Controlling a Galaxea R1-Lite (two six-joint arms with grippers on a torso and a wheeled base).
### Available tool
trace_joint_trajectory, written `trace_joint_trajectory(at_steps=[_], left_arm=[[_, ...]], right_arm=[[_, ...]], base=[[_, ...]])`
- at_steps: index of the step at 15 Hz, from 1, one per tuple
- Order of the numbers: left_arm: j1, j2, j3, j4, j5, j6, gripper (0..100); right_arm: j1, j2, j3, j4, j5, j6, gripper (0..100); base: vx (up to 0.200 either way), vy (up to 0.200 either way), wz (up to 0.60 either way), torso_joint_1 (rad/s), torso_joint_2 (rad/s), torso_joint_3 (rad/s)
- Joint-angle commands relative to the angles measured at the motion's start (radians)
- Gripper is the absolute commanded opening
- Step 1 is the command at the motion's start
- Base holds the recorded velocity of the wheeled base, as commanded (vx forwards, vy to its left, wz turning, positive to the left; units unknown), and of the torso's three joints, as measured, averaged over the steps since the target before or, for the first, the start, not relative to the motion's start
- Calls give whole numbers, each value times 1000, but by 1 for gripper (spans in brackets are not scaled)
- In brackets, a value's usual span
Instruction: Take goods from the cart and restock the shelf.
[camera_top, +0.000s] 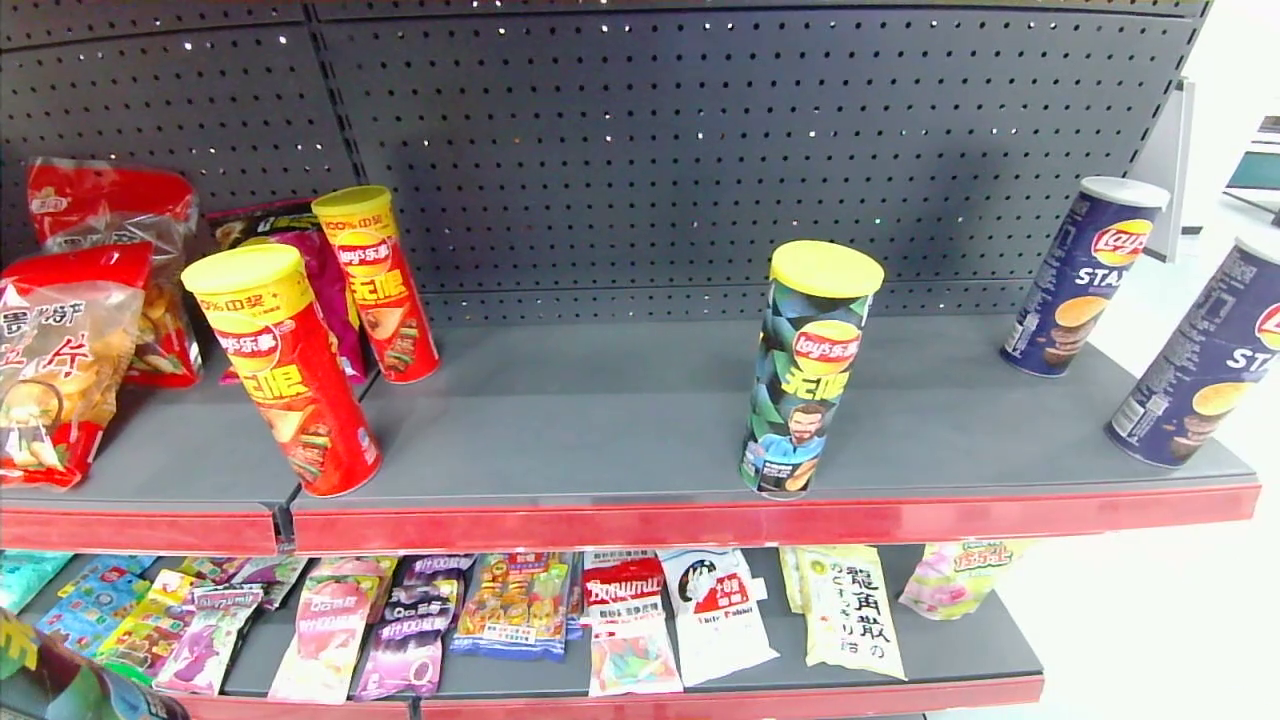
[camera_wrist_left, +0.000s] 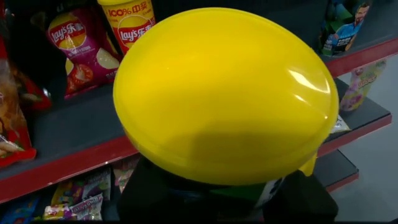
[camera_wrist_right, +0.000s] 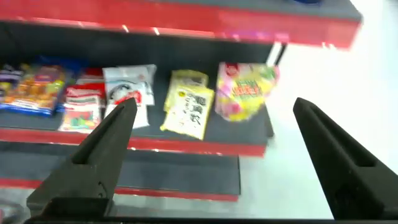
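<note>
Bright, even light covers the upper shelf (camera_top: 620, 400); the floor (camera_top: 1150, 620) at right is washed out white. Pinpoints of light shine through the pegboard (camera_top: 640, 150). A white glare patch sits on the yellow-lidded can (camera_wrist_left: 224, 93), its lower rim shaded. The blue cans (camera_top: 1080, 280) lean outward at the head view's edge.

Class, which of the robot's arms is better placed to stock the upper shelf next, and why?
Left, probably: the left gripper carries a yellow-lidded can facing the upper shelf. The right gripper is open, empty, and by the lower shelf.
</note>
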Motion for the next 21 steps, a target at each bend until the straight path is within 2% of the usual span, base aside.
trace_joint_trajectory(at_steps=[1,4,6,7,12,21], left_arm=[[1,19,1,-5,-11,-1,0],[1,53,1,-28,-23,-1,0],[1,79,1,-55,-24,-1,0],[0,87,2,-71,-26,-2,0],[1,79,39,-74,-47,-2,0],[1,84,44,-75,-46,-5,0]], right_arm=[[-9,-164,39,20,-21,5,100],[-9,-164,96,-61,52,34,100],[-9,-164,172,-204,15,37,100],[-9,-164,179,-218,-15,52,100],[-9,-164,177,-188,-9,107,100],[-9,-164,177,-188,-8,104,100]], base=[[0,0,0,0,0,0],[0,0,0,0,0,0],[0,0,0,0,0,0],[0,0,0,0,0,0],[0,0,0,0,0,0],[0,0,0,0,0,0]])
